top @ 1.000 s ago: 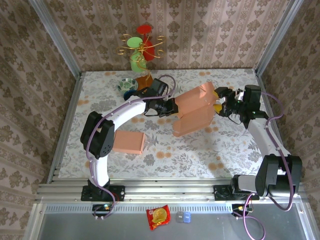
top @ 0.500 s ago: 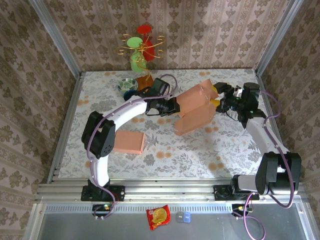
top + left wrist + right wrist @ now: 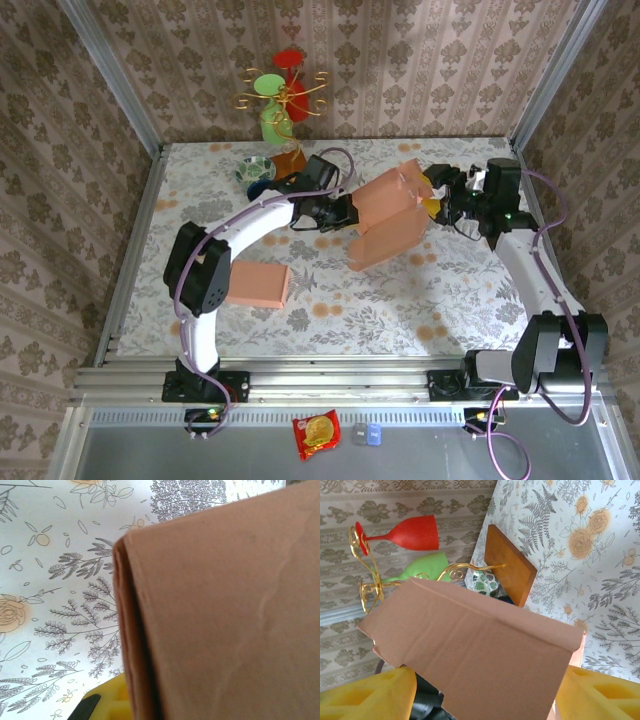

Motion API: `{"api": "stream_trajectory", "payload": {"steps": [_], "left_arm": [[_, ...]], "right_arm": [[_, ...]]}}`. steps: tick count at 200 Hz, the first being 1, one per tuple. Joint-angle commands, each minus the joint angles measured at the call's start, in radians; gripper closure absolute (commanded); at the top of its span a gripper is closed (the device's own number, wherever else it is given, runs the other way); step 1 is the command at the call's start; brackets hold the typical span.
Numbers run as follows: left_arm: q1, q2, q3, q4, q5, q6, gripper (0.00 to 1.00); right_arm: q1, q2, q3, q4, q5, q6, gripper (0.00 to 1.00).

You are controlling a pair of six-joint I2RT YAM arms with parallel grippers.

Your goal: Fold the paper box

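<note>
The paper box [image 3: 388, 218], brown cardboard and part-folded, hangs tilted above the middle of the table. My left gripper [image 3: 345, 212] is shut on its left edge; in the left wrist view the box [image 3: 225, 605] looms close, with one yellow finger [image 3: 107, 705] beside the pinched edge. My right gripper [image 3: 437, 195] is at the box's right end, open wide. In the right wrist view a cardboard flap [image 3: 470, 650] lies between its yellow fingers [image 3: 370, 695], reaching nearly from one to the other. I cannot tell whether they press on it.
A second brown box [image 3: 258, 285] lies flat at the left. At the back stands a gold cup rack [image 3: 283, 95] with red and green cups on a wooden base [image 3: 510, 565], a patterned bowl [image 3: 253, 168] beside it. A snack packet [image 3: 316, 433] lies off the table's near edge.
My right gripper has shifted slightly toward the back of the table, and the box's right end has moved with it. The left gripper keeps its hold.
</note>
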Motion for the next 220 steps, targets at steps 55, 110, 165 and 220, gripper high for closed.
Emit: {"api": "stream_trajectory", "payload": {"steps": [55, 110, 165, 220], "left_arm": [[0.049, 0.02, 0.078, -0.113, 0.075, 0.154, 1.0], [0.086, 0.055, 0.129, -0.147, 0.296, 0.309, 1.0], [0.105, 0.088, 0.192, -0.232, 0.38, 0.404, 1.0], [0.106, 0.101, 0.211, -0.256, 0.39, 0.42, 1.0]], "right_arm": [[-0.027, -0.117, 0.18, -0.318, 0.089, -0.354, 0.31], [-0.056, -0.069, 0.215, -0.29, 0.081, -0.502, 0.5], [-0.051, -0.019, 0.196, -0.194, -0.102, -0.594, 0.52], [-0.021, -0.016, 0.169, -0.225, -0.114, -0.684, 0.53]]}}
